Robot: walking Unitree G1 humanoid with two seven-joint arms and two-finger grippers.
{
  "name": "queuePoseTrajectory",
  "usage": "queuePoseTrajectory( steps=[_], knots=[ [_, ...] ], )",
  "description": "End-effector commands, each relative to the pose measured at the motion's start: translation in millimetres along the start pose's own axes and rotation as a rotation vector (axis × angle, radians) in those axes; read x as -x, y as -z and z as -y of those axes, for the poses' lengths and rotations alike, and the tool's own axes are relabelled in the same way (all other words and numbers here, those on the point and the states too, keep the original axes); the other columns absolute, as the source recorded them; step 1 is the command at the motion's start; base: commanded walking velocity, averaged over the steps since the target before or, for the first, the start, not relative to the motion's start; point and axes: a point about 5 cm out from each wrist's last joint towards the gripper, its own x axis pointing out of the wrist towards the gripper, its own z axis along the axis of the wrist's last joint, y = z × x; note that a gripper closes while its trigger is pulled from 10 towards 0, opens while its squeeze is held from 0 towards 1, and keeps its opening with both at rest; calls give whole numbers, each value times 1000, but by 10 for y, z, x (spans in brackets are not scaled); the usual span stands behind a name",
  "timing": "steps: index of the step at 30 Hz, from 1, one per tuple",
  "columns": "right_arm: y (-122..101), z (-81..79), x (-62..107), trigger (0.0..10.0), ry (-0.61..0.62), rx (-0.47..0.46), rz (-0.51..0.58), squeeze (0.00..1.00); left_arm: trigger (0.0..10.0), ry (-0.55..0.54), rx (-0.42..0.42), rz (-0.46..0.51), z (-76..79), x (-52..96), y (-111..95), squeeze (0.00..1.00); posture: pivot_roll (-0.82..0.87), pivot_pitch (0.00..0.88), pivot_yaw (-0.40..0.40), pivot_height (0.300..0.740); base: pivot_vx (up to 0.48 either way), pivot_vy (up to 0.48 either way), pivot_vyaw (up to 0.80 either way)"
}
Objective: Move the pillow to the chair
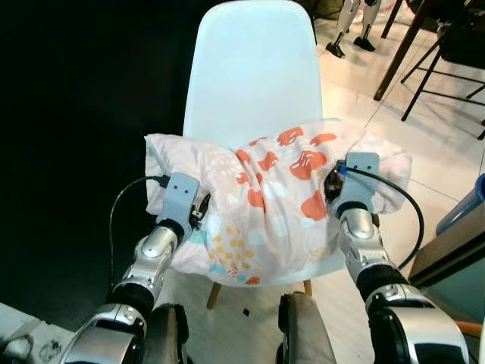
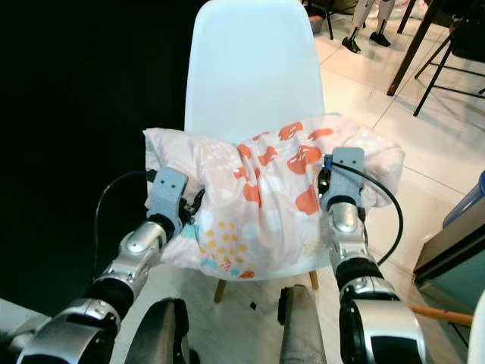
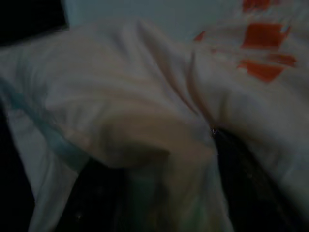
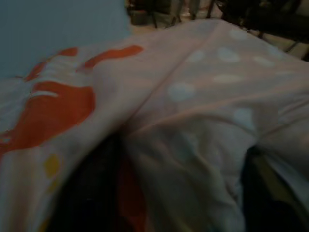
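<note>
Pink-printed pillow (image 1: 273, 205): laid across white chair (image 1: 254, 76) seat, overhanging both side edges.
Left gripper (image 1: 198, 211): fabric pinched.
Right gripper (image 1: 330, 186): fabric pinched.

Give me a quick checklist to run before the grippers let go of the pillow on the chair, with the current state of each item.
1. Pillow over the chair seat: ok, it lies across the seat in front of the backrest.
2. Pillow fully supported: not ok, both ends overhang the seat sides.
3. Left gripper on the pillow: ok, fingers pressed into the fabric at its left end.
4. Right gripper on the pillow: ok, fabric bunched between its fingers at the right end.
5. Weight resting on the seat: cannot tell, the pillow hides the seat.
6. Cables clear of the fabric: cannot tell.
</note>
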Motion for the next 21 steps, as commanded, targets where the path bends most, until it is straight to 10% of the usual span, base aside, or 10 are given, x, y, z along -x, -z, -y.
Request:
queuePoseTrajectory(
  steps=[1, 5, 12, 13, 14, 15, 16, 17, 18, 21],
  knots=[
    [104, 83, 55, 10000, 33, -16, -25, 1000, 10000, -10, 9, -10, 9, 101, 73, 1000, -23, 188, -5, 586, 0, 0, 0],
    [191, 245, 164, 10000, 72, -32, 1, 1000, 10000, -147, 17, 4, -210, 459, 172, 1000, -12, 170, -10, 586, 0, 0, 0],
    [267, 270, 260, 10000, 70, -32, -5, 1000, 10000, -201, -21, 11, -288, 635, 181, 1000, -12, 157, -10, 586, 0, 0, 0],
    [279, 255, 279, 3451, 55, -22, -3, 1000, 0, -208, -22, 16, -294, 646, 164, 1000, -12, 154, -9, 586, 0, 0, 0],
    [287, 242, 298, 0, 47, -33, 3, 1000, 0, -212, -22, 17, -296, 648, 152, 667, -12, 153, -8, 586, 0, 0, 0],
    [292, 232, 315, 0, 43, -38, 7, 1000, 0, -216, -21, 16, -297, 649, 136, 0, -12, 149, -7, 586, 0, 0, 0],
    [292, 232, 315, 0, 43, -38, 7, 1000, 0, -216, -21, 16, -297, 649, 136, 0, -12, 149, -7, 586, 0, 0, 0],
    [292, 221, 336, 0, 48, -45, 9, 616, 0, -220, -16, 19, -293, 643, 100, 0, -14, 146, -5, 586, 0, 0, 0],
    [280, 217, 342, 0, 52, -46, 15, 0, 0, -221, -19, 30, -295, 642, 71, 0, -13, 142, -3, 586, 0, 0, 0],
    [236, 217, 355, 0, 60, -56, 35, 0, 0, -233, -35, 57, -323, 664, 3, 0, -12, 136, 1, 586, 0, 0, 0]
  ],
)
